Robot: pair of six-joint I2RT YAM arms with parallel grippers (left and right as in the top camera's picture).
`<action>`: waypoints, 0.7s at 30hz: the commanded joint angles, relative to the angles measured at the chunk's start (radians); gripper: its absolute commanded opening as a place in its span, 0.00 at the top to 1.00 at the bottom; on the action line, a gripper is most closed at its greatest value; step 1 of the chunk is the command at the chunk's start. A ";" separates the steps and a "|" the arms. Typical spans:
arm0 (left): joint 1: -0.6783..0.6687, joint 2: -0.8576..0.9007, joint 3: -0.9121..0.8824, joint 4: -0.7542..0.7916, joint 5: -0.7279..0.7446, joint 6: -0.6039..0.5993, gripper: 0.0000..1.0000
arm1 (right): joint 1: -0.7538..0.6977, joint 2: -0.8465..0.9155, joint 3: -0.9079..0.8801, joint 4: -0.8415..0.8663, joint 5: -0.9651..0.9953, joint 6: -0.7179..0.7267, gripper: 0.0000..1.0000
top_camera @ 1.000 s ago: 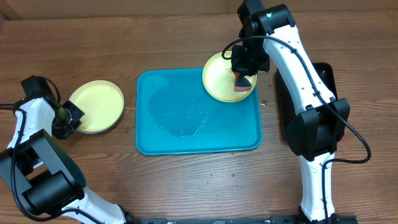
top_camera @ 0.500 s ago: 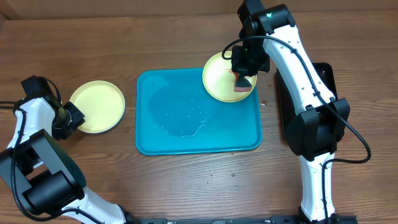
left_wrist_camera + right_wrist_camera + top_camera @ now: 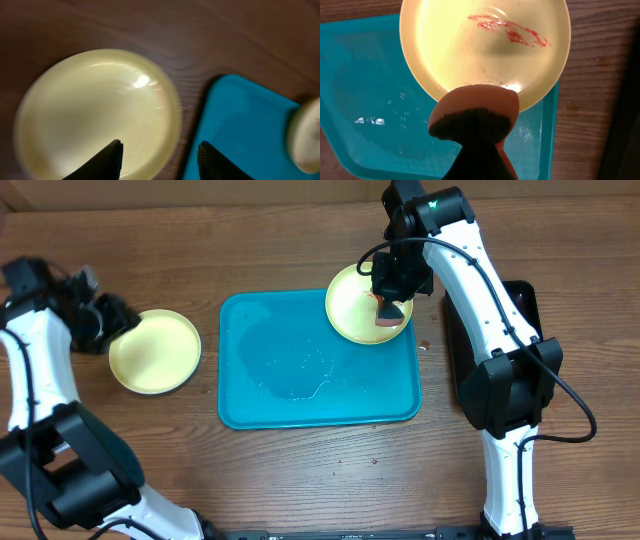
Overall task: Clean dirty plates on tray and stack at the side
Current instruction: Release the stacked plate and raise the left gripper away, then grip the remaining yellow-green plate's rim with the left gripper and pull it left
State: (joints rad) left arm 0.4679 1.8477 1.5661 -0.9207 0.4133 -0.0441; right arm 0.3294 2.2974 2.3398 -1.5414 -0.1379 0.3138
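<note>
A clean pale yellow-green plate (image 3: 155,350) lies flat on the wood left of the turquoise tray (image 3: 300,395). My left gripper (image 3: 112,317) hovers open by its far-left rim, holding nothing. In the left wrist view its dark fingertips (image 3: 111,159) straddle the plate (image 3: 95,105) edge and the tray (image 3: 245,130). A second yellow-green plate (image 3: 352,302) with a red smear (image 3: 510,30) sits over the tray's far-right corner. My right gripper (image 3: 390,308) is shut on an orange sponge (image 3: 475,107) over that plate's (image 3: 485,50) near rim.
Water droplets and a thin puddle (image 3: 300,385) lie on the tray floor. A narrow black tray (image 3: 522,310) stands on the right, behind the right arm. Bare wooden tabletop (image 3: 300,470) runs along the front.
My left gripper opened and pulled up and back from the left plate. The plate stays flat on the table. The right arm and sponge have not moved.
</note>
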 commanded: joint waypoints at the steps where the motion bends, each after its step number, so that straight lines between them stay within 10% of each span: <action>1: -0.163 -0.035 0.028 0.006 0.153 0.027 0.50 | -0.005 -0.037 0.029 0.010 0.007 -0.008 0.96; 12: -0.740 0.042 0.026 0.209 -0.232 -0.310 0.39 | -0.202 -0.068 0.031 -0.060 0.003 0.000 0.96; 21: -0.944 0.182 0.026 0.343 -0.376 -0.502 0.43 | -0.262 -0.068 0.031 -0.089 0.007 -0.009 0.96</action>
State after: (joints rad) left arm -0.4641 1.9736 1.5848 -0.5831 0.1181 -0.4229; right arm 0.0525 2.2879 2.3398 -1.6321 -0.1261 0.3130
